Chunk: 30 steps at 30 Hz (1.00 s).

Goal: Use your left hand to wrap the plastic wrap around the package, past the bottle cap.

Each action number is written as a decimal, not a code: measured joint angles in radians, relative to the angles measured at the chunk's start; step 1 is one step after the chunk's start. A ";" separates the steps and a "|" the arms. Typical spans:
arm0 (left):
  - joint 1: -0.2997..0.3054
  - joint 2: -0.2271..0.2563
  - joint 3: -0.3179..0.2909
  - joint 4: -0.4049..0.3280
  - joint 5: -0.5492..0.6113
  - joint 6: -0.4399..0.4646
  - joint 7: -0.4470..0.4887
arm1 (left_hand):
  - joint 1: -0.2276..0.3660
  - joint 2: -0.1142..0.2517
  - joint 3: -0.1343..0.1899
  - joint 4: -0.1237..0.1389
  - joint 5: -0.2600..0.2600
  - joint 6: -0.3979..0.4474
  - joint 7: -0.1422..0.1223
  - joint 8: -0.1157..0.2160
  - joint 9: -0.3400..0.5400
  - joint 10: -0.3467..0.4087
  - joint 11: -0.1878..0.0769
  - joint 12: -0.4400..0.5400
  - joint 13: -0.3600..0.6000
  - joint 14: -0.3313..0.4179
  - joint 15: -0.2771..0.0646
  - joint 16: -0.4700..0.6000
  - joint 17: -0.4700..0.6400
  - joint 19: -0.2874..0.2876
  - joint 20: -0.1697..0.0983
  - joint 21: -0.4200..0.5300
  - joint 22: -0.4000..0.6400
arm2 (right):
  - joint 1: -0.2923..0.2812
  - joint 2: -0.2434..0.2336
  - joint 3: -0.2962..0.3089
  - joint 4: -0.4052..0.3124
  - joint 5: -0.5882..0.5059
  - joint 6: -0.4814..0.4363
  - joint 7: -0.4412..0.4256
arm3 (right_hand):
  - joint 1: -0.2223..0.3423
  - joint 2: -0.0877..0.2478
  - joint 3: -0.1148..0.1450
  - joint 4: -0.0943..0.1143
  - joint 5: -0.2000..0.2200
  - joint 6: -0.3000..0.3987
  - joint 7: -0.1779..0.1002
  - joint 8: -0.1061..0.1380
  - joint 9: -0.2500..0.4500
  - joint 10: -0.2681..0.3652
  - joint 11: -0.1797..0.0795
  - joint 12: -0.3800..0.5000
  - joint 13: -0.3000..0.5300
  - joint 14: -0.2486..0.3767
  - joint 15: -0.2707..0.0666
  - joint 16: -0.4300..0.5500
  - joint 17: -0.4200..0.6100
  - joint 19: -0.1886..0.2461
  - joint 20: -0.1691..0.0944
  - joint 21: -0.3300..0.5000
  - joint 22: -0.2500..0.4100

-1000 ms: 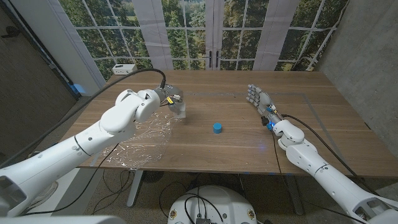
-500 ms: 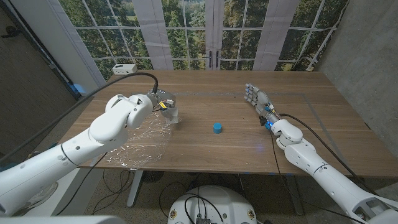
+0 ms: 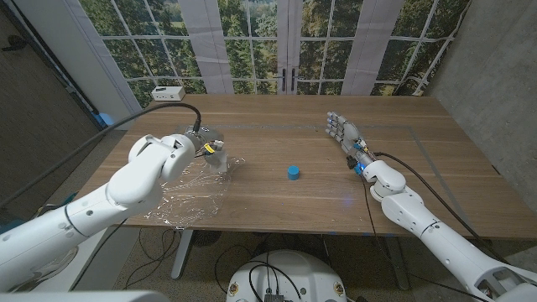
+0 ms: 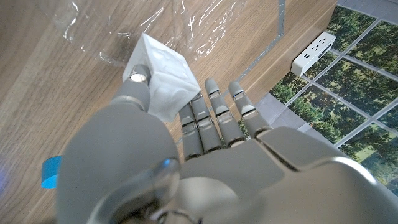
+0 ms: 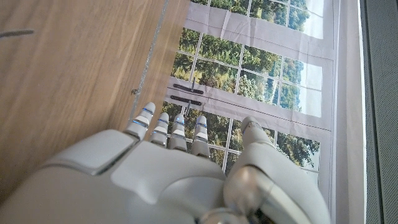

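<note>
My left hand (image 3: 210,148) holds a small white package (image 3: 223,163) between thumb and fingers, just over the far edge of a crumpled clear plastic wrap sheet (image 3: 190,190) on the table's left side. The left wrist view shows the thumb on the package (image 4: 163,76), with wrap (image 4: 186,25) lying beyond it. A blue bottle cap (image 3: 293,172) stands near the table's middle, to the right of the package and apart from it; the bottle cap (image 4: 50,173) also shows in the left wrist view. My right hand (image 3: 342,130) is raised at the right with fingers straight and holds nothing.
A white power strip (image 3: 168,91) lies at the table's far left corner, with a black cable running from the left arm. Windows stand behind the table. Bare wood stretches between the cap and my right hand.
My left hand has carried the package leftward and nearer to me, away from the cap. My right hand has drifted slightly left and farther away.
</note>
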 measured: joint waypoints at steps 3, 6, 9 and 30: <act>0.013 0.006 -0.006 -0.002 0.005 0.008 -0.005 | 0.000 0.000 0.000 0.000 0.000 0.000 0.000 0.000 0.000 0.000 0.000 0.000 0.000 0.000 0.000 -0.001 0.000 0.000 0.000 0.000 0.000 | 0.000 0.000 -0.001 -0.002 -0.001 -0.002 0.000 | 0.000 0.000 0.000 0.000 0.000 0.000 0.000 0.000 0.000 0.000 0.000 0.000 0.000 0.000 0.000 0.000 0.000 0.000 0.000 0.000 0.000; 0.027 0.012 -0.012 -0.002 0.024 0.023 -0.020 | 0.002 -0.002 0.000 0.000 0.000 0.000 0.000 0.000 0.000 0.001 -0.001 0.000 0.000 0.000 0.000 -0.007 0.000 0.000 0.000 0.000 0.000 | 0.000 0.000 -0.005 -0.005 -0.003 -0.004 0.000 | 0.000 0.000 0.000 0.000 0.000 0.000 0.000 0.000 0.000 0.000 0.000 0.000 0.000 0.000 0.000 0.000 0.000 0.000 0.000 0.000 0.000; 0.034 0.013 -0.016 -0.001 0.035 0.032 -0.032 | 0.002 -0.002 0.000 0.000 0.000 0.000 0.000 0.000 0.000 0.001 -0.001 0.000 0.000 0.000 0.000 -0.007 0.000 0.000 0.000 0.000 0.000 | 0.001 0.000 -0.007 -0.006 -0.004 -0.006 0.000 | 0.000 0.000 0.000 0.000 0.000 0.000 0.000 0.000 0.000 0.000 0.000 0.000 0.000 0.000 0.000 0.000 0.000 0.000 0.000 0.000 0.000; 0.023 -0.006 0.001 0.075 0.067 0.051 -0.093 | -0.001 0.001 0.000 0.000 0.000 0.003 -0.001 0.004 -0.004 0.002 -0.001 0.000 0.000 0.000 0.000 -0.007 0.005 -0.005 -0.005 0.000 0.000 | 0.011 -0.001 -0.010 -0.003 -0.007 -0.014 0.003 | 0.000 0.000 0.000 0.000 0.000 0.000 0.000 -0.004 0.000 0.000 0.000 -0.006 0.000 0.000 0.000 0.000 0.000 0.000 0.000 0.000 0.000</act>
